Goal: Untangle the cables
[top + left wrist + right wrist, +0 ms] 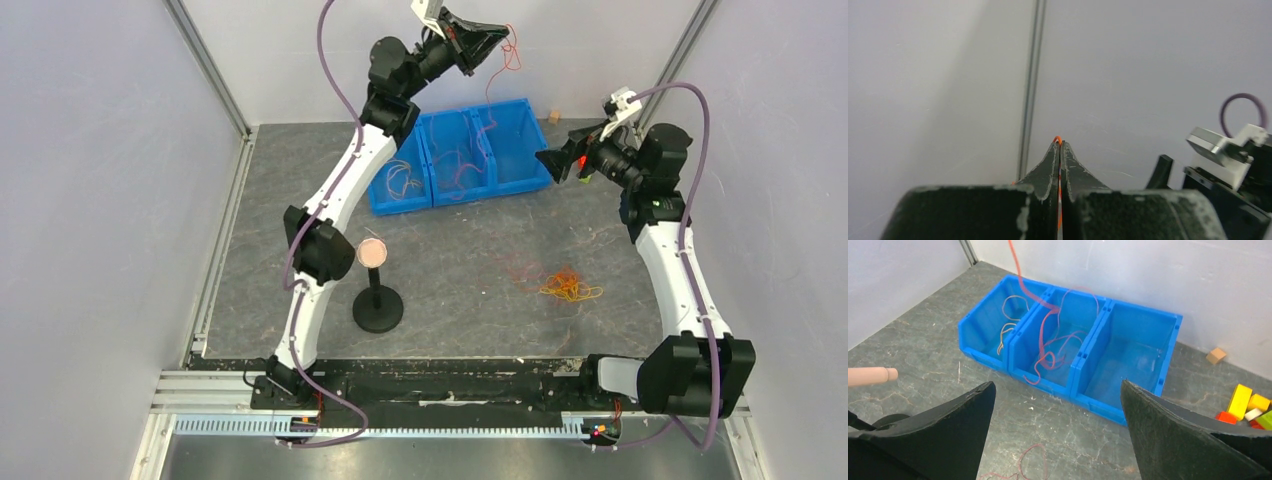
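My left gripper (503, 38) is raised high against the back wall, shut on a thin red-orange cable (511, 58) that hangs from its tips toward the blue bins; an orange bit pokes from the pinched tips in the left wrist view (1058, 139). The hanging cable also shows in the right wrist view (1020, 280), dropping into the middle bin. My right gripper (545, 160) is open and empty, in the air right of the bins. An orange-yellow tangle (570, 287) and a faint red strand (520, 268) lie on the mat.
Three joined blue bins (530, 175) stand at the back; the left one holds a tan cable (1007, 322), the middle one red-pink loops (1055, 347). A black stand with a round wooden top (376, 298) is left of centre. Coloured blocks (1248, 407) lie by the right wall.
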You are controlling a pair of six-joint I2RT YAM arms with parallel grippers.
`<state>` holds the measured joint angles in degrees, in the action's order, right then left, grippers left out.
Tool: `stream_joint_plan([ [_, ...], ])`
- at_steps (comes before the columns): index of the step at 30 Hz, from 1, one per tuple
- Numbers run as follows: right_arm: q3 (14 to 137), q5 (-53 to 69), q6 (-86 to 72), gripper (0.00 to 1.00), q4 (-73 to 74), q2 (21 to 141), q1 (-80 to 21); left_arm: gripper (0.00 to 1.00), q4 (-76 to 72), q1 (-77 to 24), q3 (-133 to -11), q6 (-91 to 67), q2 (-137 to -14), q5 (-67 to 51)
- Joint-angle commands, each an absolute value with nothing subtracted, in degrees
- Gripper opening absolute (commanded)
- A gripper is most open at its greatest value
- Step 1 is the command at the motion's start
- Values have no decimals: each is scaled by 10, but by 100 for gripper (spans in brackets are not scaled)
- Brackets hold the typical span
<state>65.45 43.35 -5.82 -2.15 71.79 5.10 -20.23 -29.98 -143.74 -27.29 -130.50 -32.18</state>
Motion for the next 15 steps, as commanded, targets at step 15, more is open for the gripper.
stream_joint_plan([
  [15, 763, 403, -161, 98, -274, 837, -52, 2, -314, -303, -1359, -242, -1236, -308],
])
